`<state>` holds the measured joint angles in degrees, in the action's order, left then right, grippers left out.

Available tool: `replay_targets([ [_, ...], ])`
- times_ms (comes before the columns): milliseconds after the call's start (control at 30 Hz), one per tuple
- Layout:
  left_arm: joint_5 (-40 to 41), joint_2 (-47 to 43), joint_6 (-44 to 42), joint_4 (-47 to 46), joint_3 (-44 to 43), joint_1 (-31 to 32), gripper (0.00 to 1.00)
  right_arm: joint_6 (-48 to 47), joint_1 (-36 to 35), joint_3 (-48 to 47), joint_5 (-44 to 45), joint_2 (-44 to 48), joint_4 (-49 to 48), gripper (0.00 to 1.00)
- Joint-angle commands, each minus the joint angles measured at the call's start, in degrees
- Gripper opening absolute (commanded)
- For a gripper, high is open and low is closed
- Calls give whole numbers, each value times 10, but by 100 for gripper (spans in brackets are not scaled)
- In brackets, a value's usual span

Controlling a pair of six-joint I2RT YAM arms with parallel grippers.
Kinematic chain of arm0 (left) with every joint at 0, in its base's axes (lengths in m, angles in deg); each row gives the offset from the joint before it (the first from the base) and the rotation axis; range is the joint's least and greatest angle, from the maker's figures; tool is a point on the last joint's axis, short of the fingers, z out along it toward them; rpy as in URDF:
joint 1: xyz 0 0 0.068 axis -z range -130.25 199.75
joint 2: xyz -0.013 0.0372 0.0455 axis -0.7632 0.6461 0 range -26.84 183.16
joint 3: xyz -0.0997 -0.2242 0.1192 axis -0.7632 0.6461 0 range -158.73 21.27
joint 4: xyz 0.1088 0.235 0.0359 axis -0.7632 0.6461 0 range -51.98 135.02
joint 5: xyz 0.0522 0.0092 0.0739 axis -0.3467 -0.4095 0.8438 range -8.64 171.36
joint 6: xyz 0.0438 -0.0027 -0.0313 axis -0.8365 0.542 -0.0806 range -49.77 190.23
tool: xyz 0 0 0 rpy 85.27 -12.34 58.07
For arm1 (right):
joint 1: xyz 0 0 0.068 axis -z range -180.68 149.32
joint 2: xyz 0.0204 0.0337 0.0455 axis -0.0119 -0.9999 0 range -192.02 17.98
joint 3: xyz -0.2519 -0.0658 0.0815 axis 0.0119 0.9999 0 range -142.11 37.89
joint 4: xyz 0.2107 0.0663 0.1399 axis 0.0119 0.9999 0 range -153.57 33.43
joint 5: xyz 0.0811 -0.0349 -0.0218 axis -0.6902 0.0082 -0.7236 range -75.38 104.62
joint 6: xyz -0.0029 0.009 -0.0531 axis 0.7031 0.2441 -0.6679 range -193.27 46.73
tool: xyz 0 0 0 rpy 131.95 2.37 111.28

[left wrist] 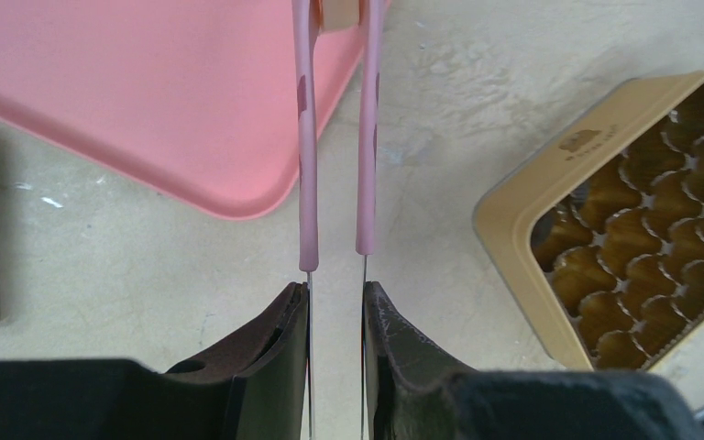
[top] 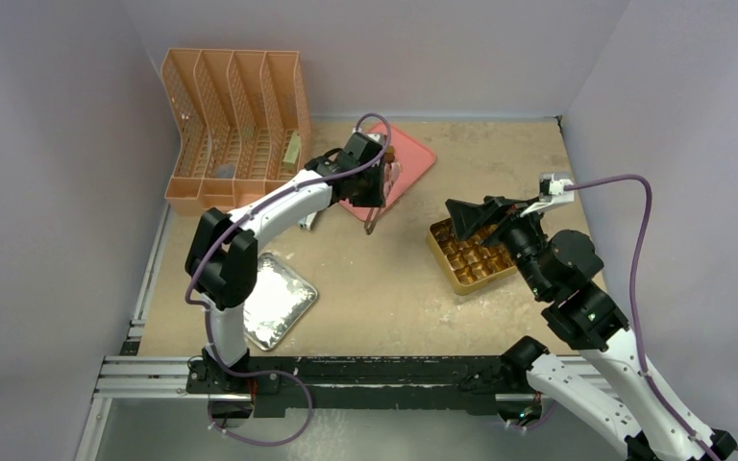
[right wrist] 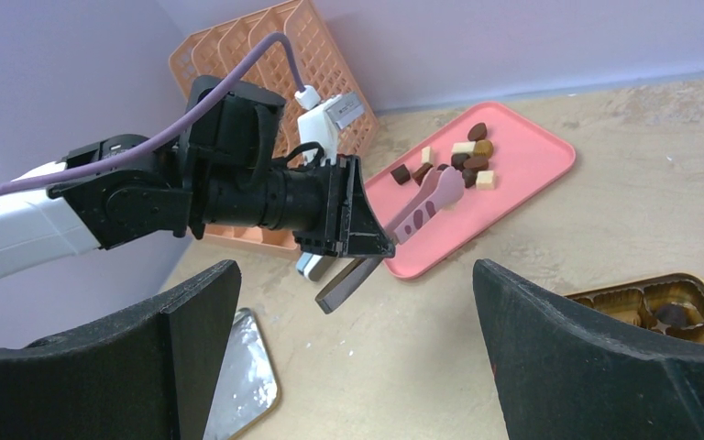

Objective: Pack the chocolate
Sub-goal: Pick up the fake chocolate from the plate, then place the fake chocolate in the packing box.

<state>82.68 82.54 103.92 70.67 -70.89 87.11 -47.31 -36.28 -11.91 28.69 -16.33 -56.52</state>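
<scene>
Two slim arms of a pair of pink tongs are being clamped between the fingers of the left tool — the fingers are being held nearly together, pressed on the tongs' metal stems. Straight ahead of that tool, the tongs' tips are being held over the pink tray, at the near edge of the chocolate; whether a piece is being pinched cannot be told. About ten pieces — dark, reddish-brown and cream — are being carried by the tray in a loose cluster. Off to the right of the left tool, the gold box is being borne by the counter. The right tool is being held above that box, fingers wide apart, nothing between them.
</scene>
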Motion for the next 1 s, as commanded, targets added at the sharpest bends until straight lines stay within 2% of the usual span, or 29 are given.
replay_targets([
  [0, -42, -40, 21, -54, 6, 17, 18, 1, 2, -13, 9, 11, -20, 99],
  [267, -67, -41, 35, -86, -1, 65, 18, 0, 2, -14, 12, 13, -17, 99],
  [667, -166, -30, 99, -185, 24, 128, 19, -2, 2, -18, 12, 12, -19, 99],
  [967, -179, 1, 102, -193, 24, 152, 19, -1, 1, -17, 10, 9, -22, 99],
])
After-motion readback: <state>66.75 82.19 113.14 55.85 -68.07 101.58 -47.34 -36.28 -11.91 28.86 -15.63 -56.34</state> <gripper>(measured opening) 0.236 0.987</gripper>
